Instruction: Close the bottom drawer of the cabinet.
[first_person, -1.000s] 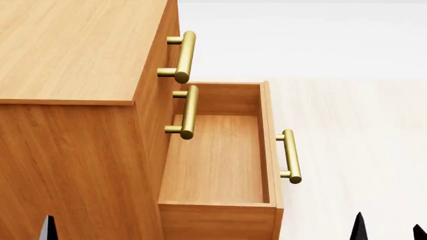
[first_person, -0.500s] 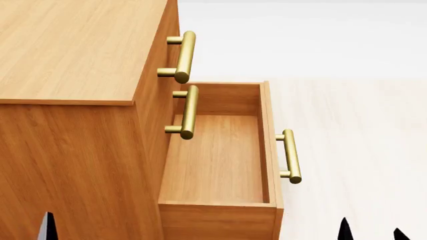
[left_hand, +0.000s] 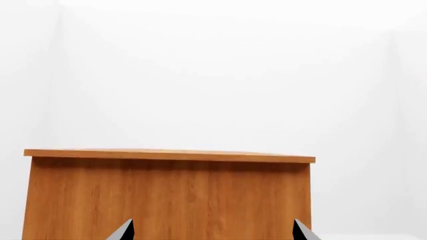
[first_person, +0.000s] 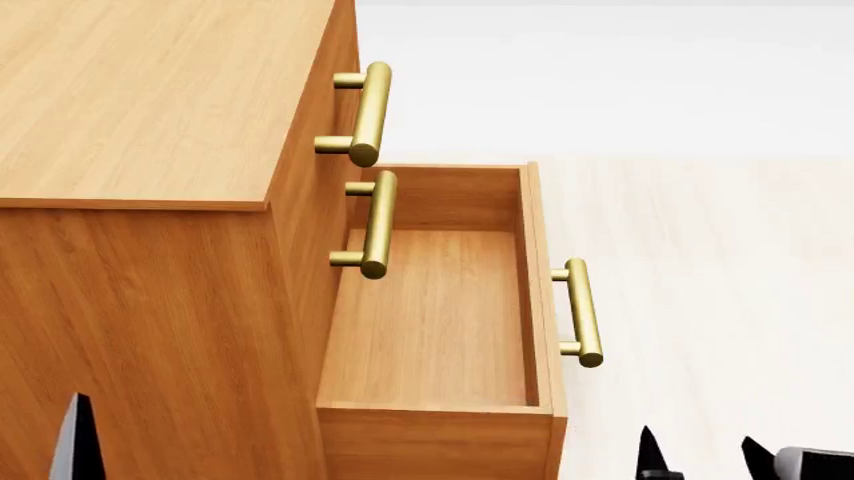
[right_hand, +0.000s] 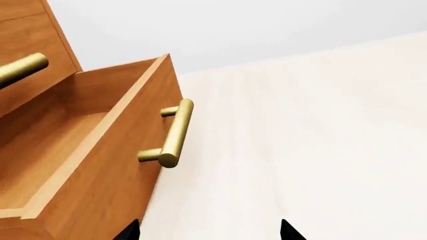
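Three brass bar handles run down the front of the cabinet (first_person: 147, 150), which fills the left half and upper left of the head view; the left wrist view shows only one plain wood side of it. From its base the bottom drawer (first_person: 434, 320) stands pulled well out, empty, occupying the centre and lower centre of the frame, its own handle (first_person: 579, 312) at centre right over the pale floor (first_person: 721, 300). The two upper drawers sit flush.

Since a second ago the right gripper (first_person: 695, 455) has slid leftward along the bottom edge of the head view and risen a little, so more of its dark tips show, now below and slightly right of the drawer's front panel. The left gripper (first_person: 78, 440) has also crept up at the lower left corner. The drawer itself has not moved.

Both pairs of fingers are spread apart and hold nothing (in each wrist view the two tips stand wide, with only cabinet or floor between them). I judge the right arm is lining up to push the front panel inward; contact is not yet made, so the closing is all still ahead.
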